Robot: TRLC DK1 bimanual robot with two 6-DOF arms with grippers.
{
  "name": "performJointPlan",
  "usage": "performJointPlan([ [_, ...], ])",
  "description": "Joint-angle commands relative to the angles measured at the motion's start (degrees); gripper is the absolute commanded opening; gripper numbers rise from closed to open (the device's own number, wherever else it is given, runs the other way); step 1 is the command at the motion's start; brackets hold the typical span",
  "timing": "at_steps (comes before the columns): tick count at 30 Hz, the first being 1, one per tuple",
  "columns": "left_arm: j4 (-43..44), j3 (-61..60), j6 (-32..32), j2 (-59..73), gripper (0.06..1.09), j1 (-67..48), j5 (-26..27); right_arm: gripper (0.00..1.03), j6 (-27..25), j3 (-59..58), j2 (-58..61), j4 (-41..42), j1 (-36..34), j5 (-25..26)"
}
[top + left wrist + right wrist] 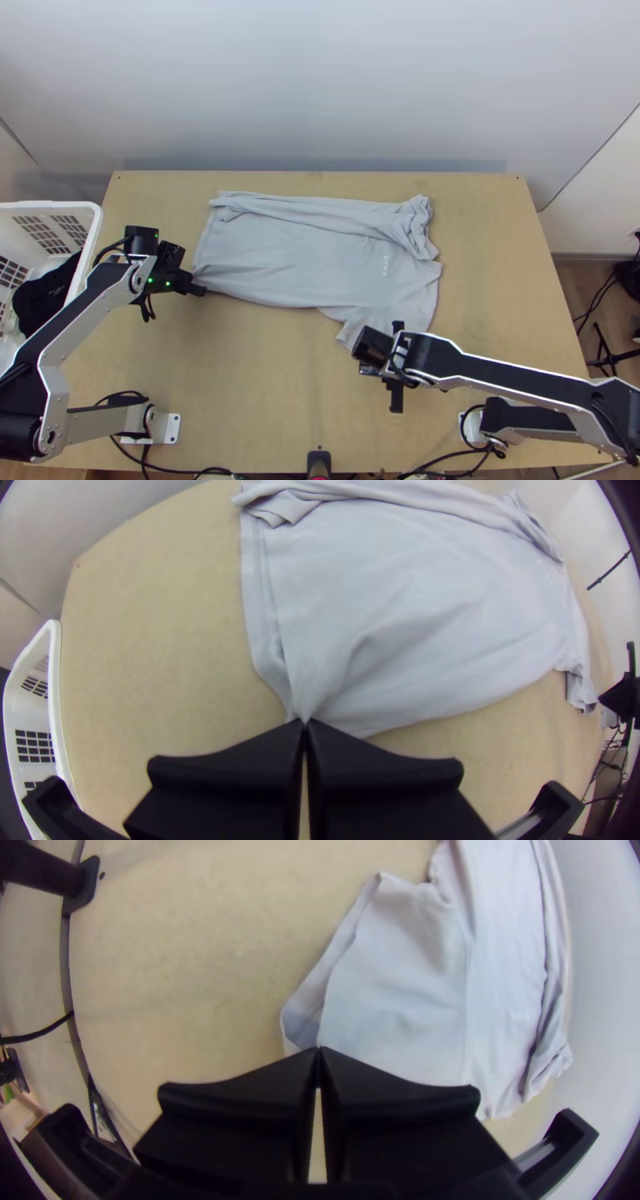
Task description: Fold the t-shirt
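Top view has the t-shirt (288, 256) lying across the middle of the worktop (496, 240), closer to the far edge than the near one. It is pale grey. Its bottom hem is toward the left edge and its neck end toward the right edge. The side by the far edge is folded over in a long, wrinkly strip (312, 210), and the cloth is bunched near the neck. One sleeve (388, 316) sticks out toward the near edge.

The left end effector (198, 289) is at the shirt's bottom corner, the one nearest the near left corner of the worktop. In the left wrist view, the left end effector (305, 721) is closed tight and pinches that corner, with creases running out from it.

The right end effector (395, 384) is over the sleeve. In the right wrist view, the right end effector (319, 1049) has its tips pressed together on the sleeve's edge, pinching it.

Just beside the worktop's left edge is a white basket (48, 205) with black cloth (44, 300) in it. A black stand (318, 460) is at the middle of the near edge, with cables (436, 462) running along that edge.
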Motion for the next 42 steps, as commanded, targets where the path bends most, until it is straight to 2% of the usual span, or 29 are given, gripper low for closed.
performJointPlan([
  [1,-2.8,3.2,0.4,-1.4,0.11,0.3,0.4,0.03,-3.2,4.4,-4.6,-0.5,-4.1,1.9],
  [8,-7.6,8.7,-0.7,-2.5,0.11,-0.6,0.7,0.03,-8.1,11.6,-9.0,-4.1,-10.5,4.7],
  [13,-10.3,14.3,-1.2,-2.2,0.11,-0.8,0.8,0.03,-15.1,15.8,-9.4,-4.1,-19.7,5.2],
  [18,-12.9,21.4,-1.2,1.0,0.11,-0.8,0.7,0.03,-23.3,20.3,-7.3,-0.9,-30.2,5.1],
  [24,-16.2,29.4,-0.6,7.5,0.11,-0.3,0.6,0.03,-30.3,22.7,-2.9,4.8,-41.2,3.8],
  [34,-21.5,46.7,-1.9,23.9,0.1,0.8,0.3,0.03,-36.2,23.7,6.7,18.3,-54.1,-0.1],
  [42,-29.8,67.2,-5.6,39.7,0.1,-1.0,0.3,0.03,-37.6,31.5,18.1,23.8,-57.2,-1.7],
])
